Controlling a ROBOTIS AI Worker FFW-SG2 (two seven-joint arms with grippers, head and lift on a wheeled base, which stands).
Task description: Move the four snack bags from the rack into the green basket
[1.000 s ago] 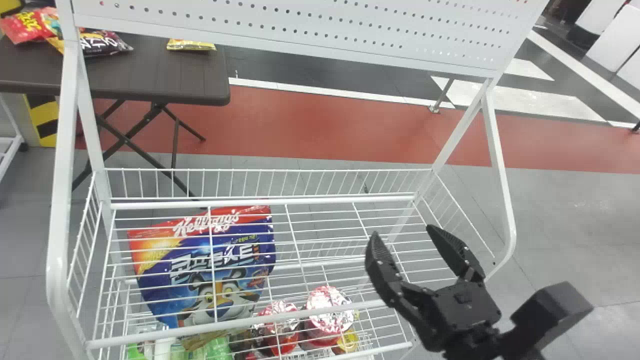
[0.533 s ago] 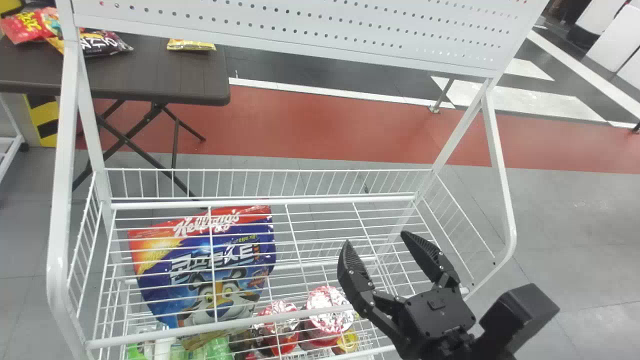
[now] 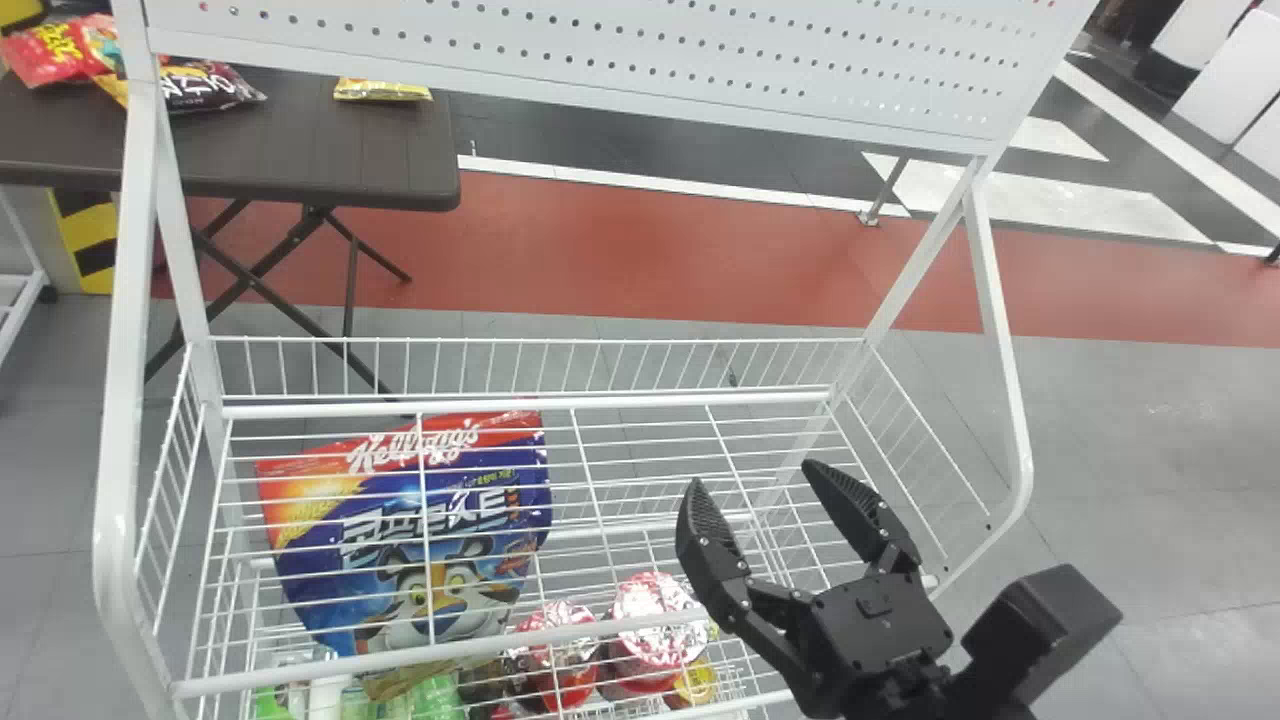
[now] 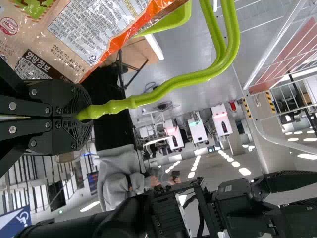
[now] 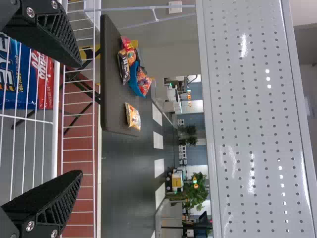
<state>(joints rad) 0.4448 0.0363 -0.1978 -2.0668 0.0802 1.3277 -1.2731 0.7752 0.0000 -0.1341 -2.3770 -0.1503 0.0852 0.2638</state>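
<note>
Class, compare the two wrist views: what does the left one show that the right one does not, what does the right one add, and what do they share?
Left wrist view: the left gripper closed on the green basket's handle, beside a brown, orange-edged bag.
Right wrist view: the perforated panel, a blue-and-red bag, and a dark table with small bags.
Both: the right gripper and white rack.

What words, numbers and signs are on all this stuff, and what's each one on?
"Kellogg's": blue cereal bag.
"영양정보": orange-edged snack bag.
Wheelchair picture, no words I can read: blue sign.
Too small, blurred or covered to read surely: the snack bag's tiny print and date, the cereal bag's big Korean letters, the packets on the table.
</note>
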